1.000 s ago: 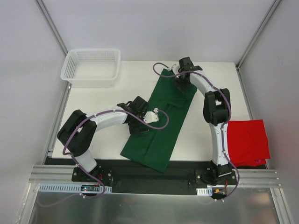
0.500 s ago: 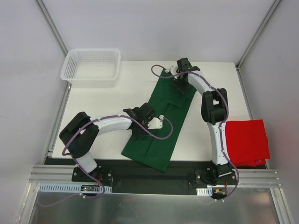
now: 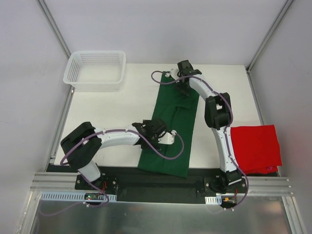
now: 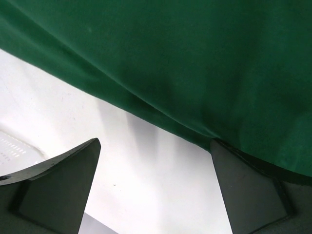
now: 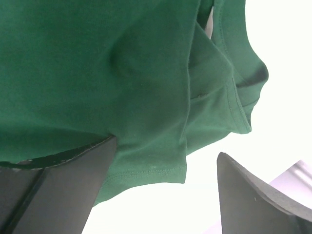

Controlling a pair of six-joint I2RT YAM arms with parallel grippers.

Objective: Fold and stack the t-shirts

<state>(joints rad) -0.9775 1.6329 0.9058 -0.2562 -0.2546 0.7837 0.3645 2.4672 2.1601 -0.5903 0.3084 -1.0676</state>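
Two t-shirts. Green t-shirt [image 3: 178, 114]: long folded strip on the desk [image 3: 112, 107]; we hold left jaws on its near half, right jaws on its far collar end, both spread apart, likely pinning it straight. Red t-shirt [image 3: 256, 146]: folded, well to its right.

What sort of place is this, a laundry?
Probably a robotics lab test cell: left arm and right arm bolted by a white table, bare walls, only a green t-shirt, red t-shirt and basket.
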